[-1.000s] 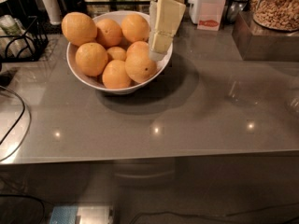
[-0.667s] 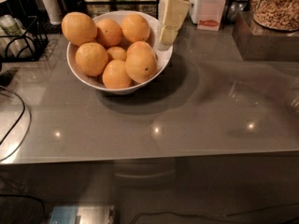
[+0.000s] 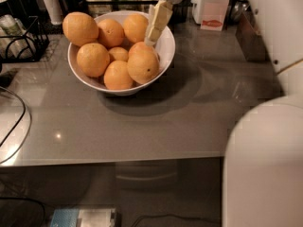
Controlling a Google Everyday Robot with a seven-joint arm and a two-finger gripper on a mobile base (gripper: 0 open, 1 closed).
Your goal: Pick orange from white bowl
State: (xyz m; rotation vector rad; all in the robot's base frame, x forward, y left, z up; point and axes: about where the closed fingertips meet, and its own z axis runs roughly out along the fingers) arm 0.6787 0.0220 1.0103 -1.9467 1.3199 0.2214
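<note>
The white bowl [image 3: 165,44] stands at the back left of the grey table and holds several oranges. The largest orange [image 3: 143,63], slightly oval, lies at the bowl's front right. Smaller oranges lie around it, and one [image 3: 80,28] sits high on the left rim. My gripper [image 3: 156,25], cream-coloured, hangs from above over the bowl's right rear. Its tip is just above the top of the large orange, and I cannot tell whether it touches.
My white arm [image 3: 265,169] fills the right foreground and right edge. A white carton [image 3: 212,8] stands at the back right of the bowl. A black wire rack [image 3: 19,39] and a cable [image 3: 21,126] are at the left. The table's front edge [image 3: 118,157] runs across the lower view.
My arm now fills the right side. The gripper stays over the bowl's right rear, above the large orange. The oranges have not moved.
</note>
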